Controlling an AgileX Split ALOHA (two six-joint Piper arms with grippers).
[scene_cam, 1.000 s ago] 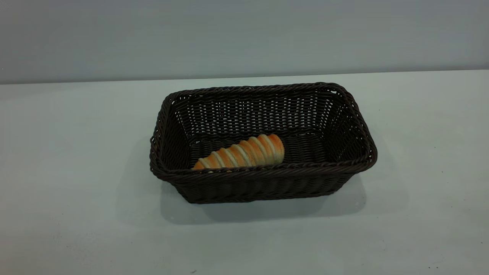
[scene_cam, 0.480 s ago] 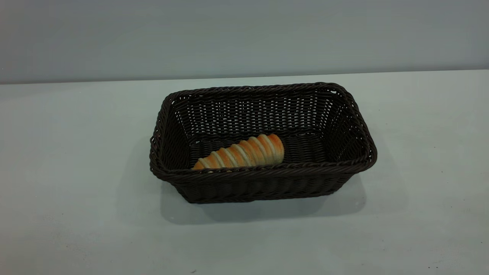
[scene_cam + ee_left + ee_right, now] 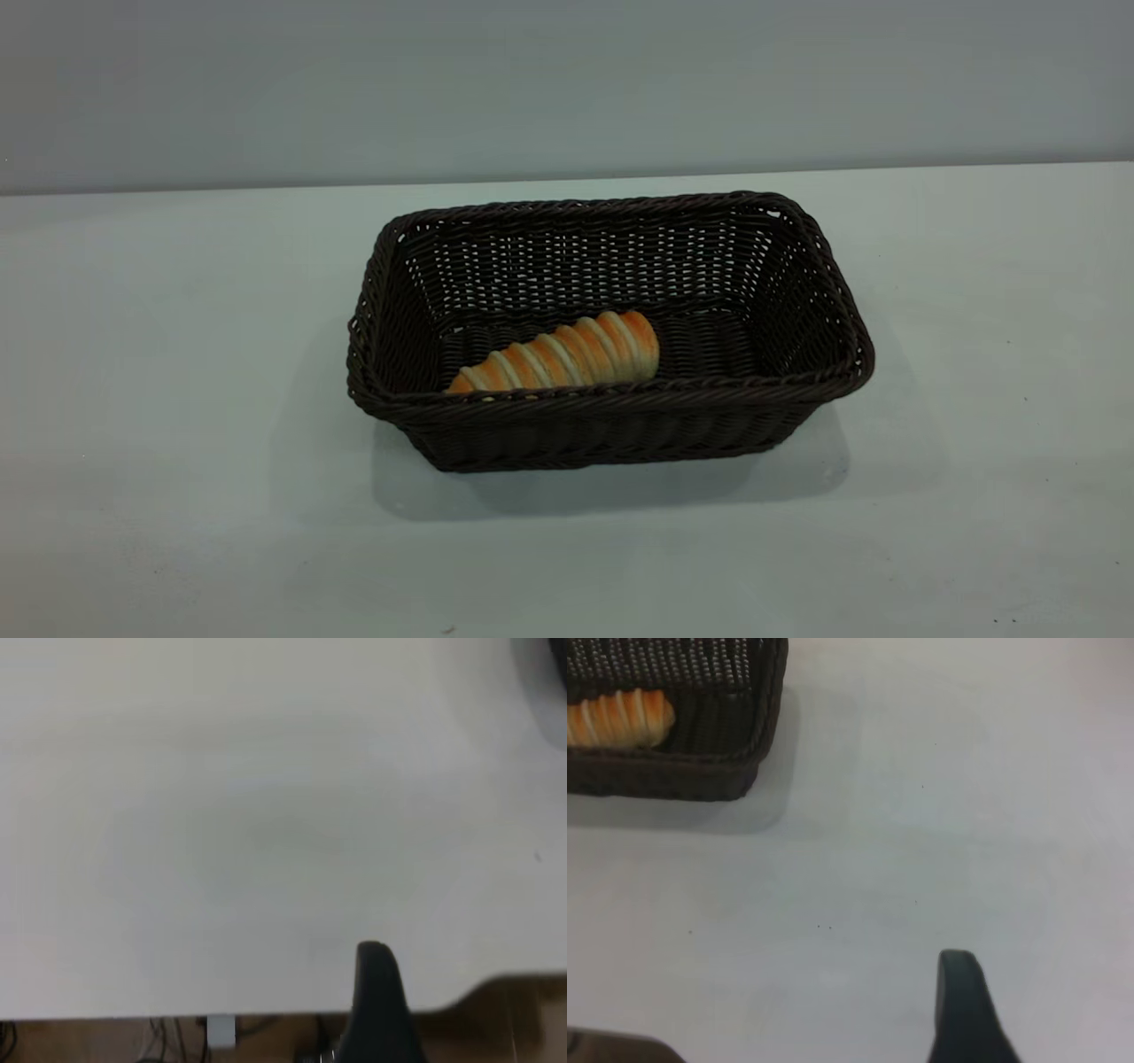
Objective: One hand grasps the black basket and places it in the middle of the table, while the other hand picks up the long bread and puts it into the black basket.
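The black basket (image 3: 611, 394) stands in the middle of the table (image 3: 177, 354). The long bread (image 3: 567, 356) lies inside it on the basket floor, near the front wall, its narrow end towards the left. Neither arm shows in the exterior view. In the right wrist view a corner of the basket (image 3: 700, 771) with the bread (image 3: 616, 716) inside shows, well apart from my right gripper (image 3: 966, 1001), which hangs over bare table. My left gripper (image 3: 376, 992) is over bare table (image 3: 266, 815) at its edge, holding nothing I can see.
The table's edge (image 3: 266, 1014) runs close to the left gripper, with brown floor and cables beyond it. A few tiny dark specks dot the tabletop (image 3: 824, 926). A plain grey wall (image 3: 567, 89) stands behind the table.
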